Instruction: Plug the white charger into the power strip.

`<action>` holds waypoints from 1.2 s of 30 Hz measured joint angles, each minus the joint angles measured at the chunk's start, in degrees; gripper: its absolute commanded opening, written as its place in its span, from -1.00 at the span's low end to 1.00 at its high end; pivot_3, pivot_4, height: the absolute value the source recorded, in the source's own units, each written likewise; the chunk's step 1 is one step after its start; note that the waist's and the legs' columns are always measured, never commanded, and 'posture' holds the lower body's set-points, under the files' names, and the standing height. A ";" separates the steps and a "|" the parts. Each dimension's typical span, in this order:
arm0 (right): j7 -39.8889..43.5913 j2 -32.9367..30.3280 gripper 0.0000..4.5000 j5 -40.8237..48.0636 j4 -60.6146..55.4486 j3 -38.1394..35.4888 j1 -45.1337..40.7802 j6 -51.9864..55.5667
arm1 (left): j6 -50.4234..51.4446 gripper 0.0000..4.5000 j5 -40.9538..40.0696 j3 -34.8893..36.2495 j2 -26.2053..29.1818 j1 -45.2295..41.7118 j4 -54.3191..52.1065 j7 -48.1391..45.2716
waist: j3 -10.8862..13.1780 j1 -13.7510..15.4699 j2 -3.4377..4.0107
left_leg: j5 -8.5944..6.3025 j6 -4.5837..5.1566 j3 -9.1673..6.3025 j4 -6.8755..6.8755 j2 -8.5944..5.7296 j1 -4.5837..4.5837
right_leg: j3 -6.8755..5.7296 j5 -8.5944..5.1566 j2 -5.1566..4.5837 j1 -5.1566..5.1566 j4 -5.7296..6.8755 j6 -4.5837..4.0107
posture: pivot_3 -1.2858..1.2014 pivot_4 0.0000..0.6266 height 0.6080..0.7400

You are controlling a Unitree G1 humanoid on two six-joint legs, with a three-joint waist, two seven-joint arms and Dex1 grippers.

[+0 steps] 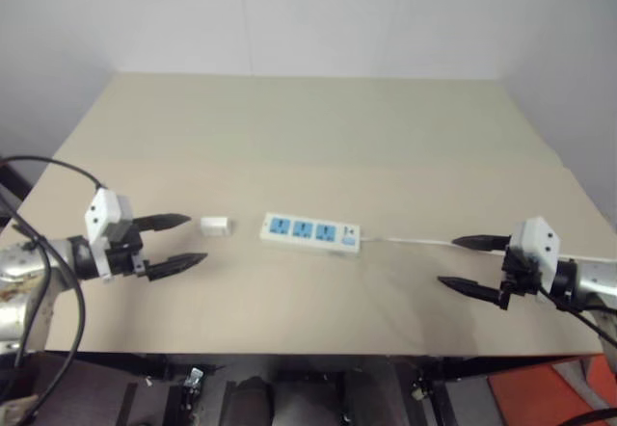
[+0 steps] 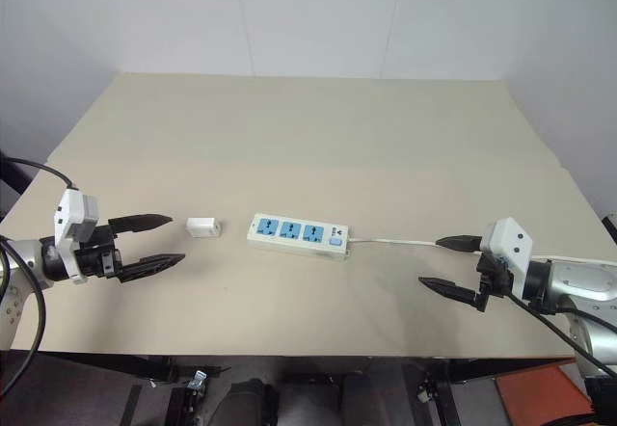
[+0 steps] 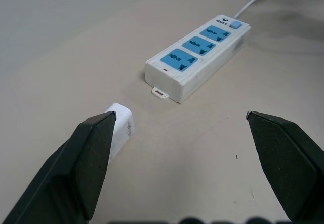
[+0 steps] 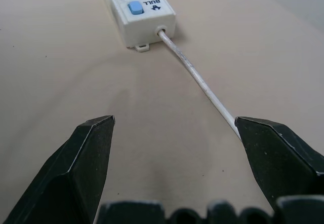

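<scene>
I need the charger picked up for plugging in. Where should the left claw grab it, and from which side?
Probably across the white charger's short sides, from the robot's left, where the open left claw already faces it. It lies flat, apart from the power strip.

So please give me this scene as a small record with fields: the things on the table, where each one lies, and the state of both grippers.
surface: beige table
strip: long flat white plastic power strip with three blue sockets, all free
cord: thin white cord running toward the right gripper
charger: small white plastic charger block, lying beside the strip's left end, apart from it
left gripper: open, near the charger, holding nothing
right gripper: open, by the cord, holding nothing
</scene>
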 measured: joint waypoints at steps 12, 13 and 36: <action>-0.01 0.16 0.98 0.01 -0.23 0.00 0.41 -0.06 | 0.26 1.00 -0.09 0.01 0.02 -0.75 0.00 -0.06 | 0.00 0.00 0.00 | 0.00 0.00 0.00 0.00 0.00 0.00 | 0.00 0.00 0.00 0.00 0.00 0.00 | 0.03 -0.52 1.00; -0.07 0.43 0.98 -0.03 -0.22 0.00 0.36 -0.41 | 0.26 1.00 -0.10 0.01 0.03 -0.73 0.00 -0.05 | 0.00 0.00 0.00 | 0.00 0.00 0.00 0.00 0.00 0.00 | 0.00 0.00 0.00 0.00 0.00 0.00 | 0.03 -0.52 1.00; 2.83 21.86 0.98 -8.00 23.76 19.59 -28.91 -11.30 | 1.56 1.00 -0.29 -5.74 -2.67 -4.57 -3.42 2.06 | 0.00 0.10 0.00 | 0.00 0.00 -0.01 0.01 0.01 -0.14 | -0.07 0.03 0.00 -0.09 0.00 -0.04 | 0.03 -0.52 1.00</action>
